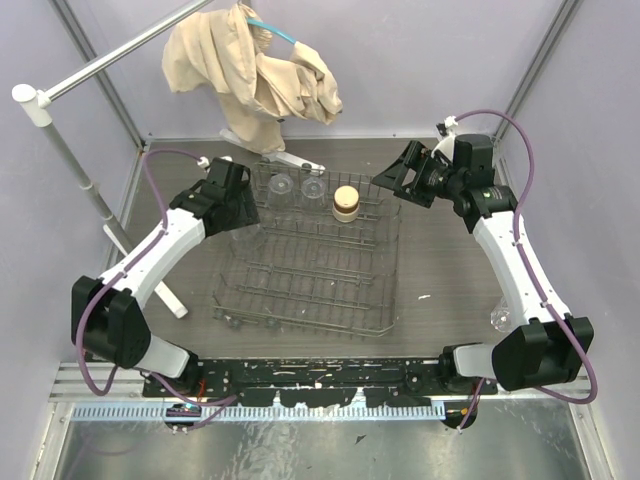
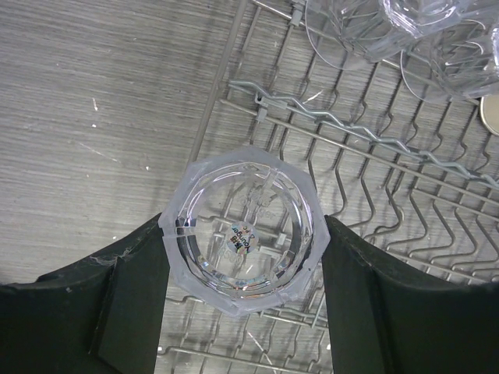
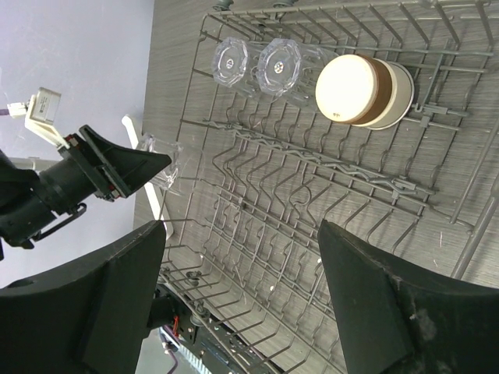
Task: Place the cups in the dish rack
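Observation:
The dish rack [image 1: 310,290] is a grey wire basket in the middle of the table. In its far row stand two clear cups [image 1: 281,185] [image 1: 313,187] and a tan cup [image 1: 346,203]. My left gripper [image 1: 243,225] is shut on another clear cup [image 2: 243,234], holding it over the rack's left edge [image 2: 226,101]. My right gripper [image 1: 398,178] is open and empty, above the rack's far right corner. Its wrist view shows the rack [image 3: 312,202], the two clear cups [image 3: 230,61] [image 3: 279,64], the tan cup [image 3: 359,88] and the held cup [image 3: 160,164]. One more clear cup [image 1: 500,318] stands on the table at the right.
A beige cloth [image 1: 255,70] hangs from a rail at the back. A white pole [image 1: 90,190] slants down the left side to the table. Purple walls close in the table on three sides. The rack's near rows of prongs [image 1: 300,300] hold nothing.

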`<state>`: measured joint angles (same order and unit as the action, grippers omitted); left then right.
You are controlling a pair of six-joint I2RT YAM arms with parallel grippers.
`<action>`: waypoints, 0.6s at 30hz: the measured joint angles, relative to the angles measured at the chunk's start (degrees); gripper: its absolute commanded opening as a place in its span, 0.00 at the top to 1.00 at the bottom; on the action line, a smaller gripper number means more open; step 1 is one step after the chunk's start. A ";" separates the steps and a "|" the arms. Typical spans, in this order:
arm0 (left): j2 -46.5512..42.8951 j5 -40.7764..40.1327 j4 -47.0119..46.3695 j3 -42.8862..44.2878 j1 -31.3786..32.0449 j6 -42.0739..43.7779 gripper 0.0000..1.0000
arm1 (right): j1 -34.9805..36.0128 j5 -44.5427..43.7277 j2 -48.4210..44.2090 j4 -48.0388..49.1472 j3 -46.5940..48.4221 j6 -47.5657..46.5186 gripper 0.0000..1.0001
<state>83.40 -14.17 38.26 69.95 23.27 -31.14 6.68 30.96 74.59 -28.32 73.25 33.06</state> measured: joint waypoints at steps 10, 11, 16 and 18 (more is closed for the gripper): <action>2.82 -0.11 -2.78 -0.15 0.28 1.01 1.00 | 0.00 0.00 -0.09 -0.02 0.00 0.00 0.15; 3.04 -0.11 -3.08 -0.15 0.35 1.05 1.00 | 0.00 0.00 -0.09 -0.02 0.00 -0.02 0.15; 5.75 -0.13 -4.39 -0.17 1.03 1.14 1.00 | 0.00 0.00 -0.09 -0.02 0.00 -0.04 0.15; 6.93 -0.22 -4.66 -0.17 1.49 1.14 1.00 | -0.04 0.02 -0.09 -0.02 0.00 -0.07 0.15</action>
<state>90.32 -14.39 33.61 69.78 24.75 -30.00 6.63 30.98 74.50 -28.34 73.25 32.99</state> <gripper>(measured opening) 0.720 0.848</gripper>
